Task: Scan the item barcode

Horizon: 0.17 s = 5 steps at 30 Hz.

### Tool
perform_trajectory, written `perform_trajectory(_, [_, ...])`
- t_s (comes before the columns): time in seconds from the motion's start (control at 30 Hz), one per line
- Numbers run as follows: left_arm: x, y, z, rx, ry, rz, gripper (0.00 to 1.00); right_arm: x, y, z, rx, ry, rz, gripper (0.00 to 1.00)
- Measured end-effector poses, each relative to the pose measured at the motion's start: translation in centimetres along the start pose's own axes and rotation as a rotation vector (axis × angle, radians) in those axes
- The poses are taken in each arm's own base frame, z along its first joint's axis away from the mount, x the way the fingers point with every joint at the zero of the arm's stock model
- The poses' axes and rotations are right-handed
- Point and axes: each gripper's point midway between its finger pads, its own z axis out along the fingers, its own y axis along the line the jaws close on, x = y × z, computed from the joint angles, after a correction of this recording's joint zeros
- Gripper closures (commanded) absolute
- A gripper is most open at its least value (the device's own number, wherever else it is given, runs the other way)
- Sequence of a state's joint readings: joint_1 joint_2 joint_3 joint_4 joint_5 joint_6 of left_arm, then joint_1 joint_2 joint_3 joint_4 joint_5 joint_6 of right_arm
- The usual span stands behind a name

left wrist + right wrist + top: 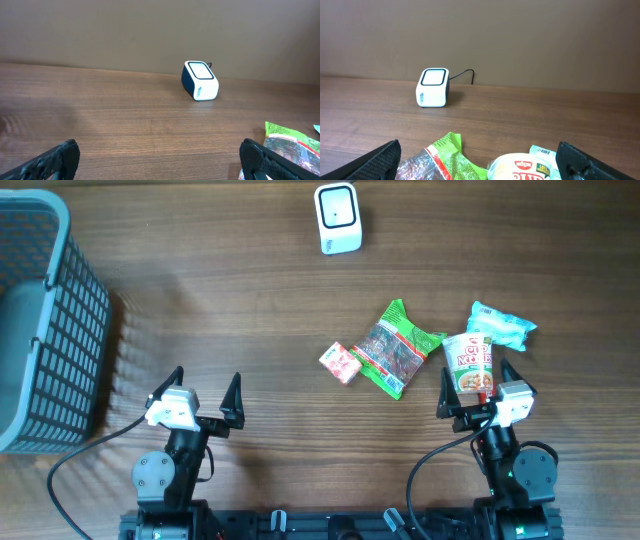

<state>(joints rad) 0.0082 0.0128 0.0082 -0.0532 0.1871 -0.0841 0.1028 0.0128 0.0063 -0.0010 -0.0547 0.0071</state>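
Surface (250, 300): brown wood-grain.
Cup noodles (468, 363): one, on its side at the near right; long axis runs from the robot toward the far edge, wider end apparently the far one.
Other items: one green snack bag (396, 347), one small pink packet (340, 363) just to its left, one pale blue packet (502, 327) beyond the cup.
Barcode scanner (338, 218): one, white, at the far edge, well apart from the items.
Basket (60, 330): one, grey mesh, far left.
Left claw (207, 375): fingers fully apart, holding nothing, over bare wood.
Right claw (478, 370): fingers fully apart, well above the height of the cup, not touching it.
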Motion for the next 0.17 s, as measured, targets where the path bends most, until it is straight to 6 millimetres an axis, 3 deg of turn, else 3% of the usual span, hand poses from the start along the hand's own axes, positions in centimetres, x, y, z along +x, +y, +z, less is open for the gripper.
perform_trajectory(0.17, [0.00, 0.00, 0.00, 0.000, 0.000, 0.000, 0.00, 0.00, -0.01, 0.00, 0.000, 0.000, 0.000, 0.00])
